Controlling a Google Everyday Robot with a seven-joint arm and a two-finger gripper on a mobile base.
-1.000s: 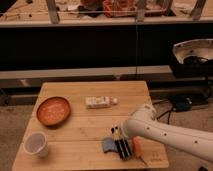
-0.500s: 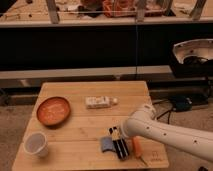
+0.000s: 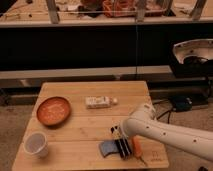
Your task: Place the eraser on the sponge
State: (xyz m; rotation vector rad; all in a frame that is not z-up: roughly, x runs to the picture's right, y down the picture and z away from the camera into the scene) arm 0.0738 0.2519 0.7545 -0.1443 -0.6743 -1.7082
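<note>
A blue-grey sponge (image 3: 106, 148) lies flat near the front edge of the wooden table (image 3: 80, 127). My gripper (image 3: 122, 149) hangs from the white arm (image 3: 155, 131) and points down at the sponge's right edge, touching or just above it. A small orange piece, apparently a screwdriver handle, sits right next to the gripper on its right side, off the sponge. The gripper does not hold it.
An orange bowl (image 3: 53, 110) stands at the table's left. A white cup (image 3: 36, 144) is at the front left corner. A white bottle (image 3: 99, 102) lies on its side mid-table. A dark shelf unit runs behind the table.
</note>
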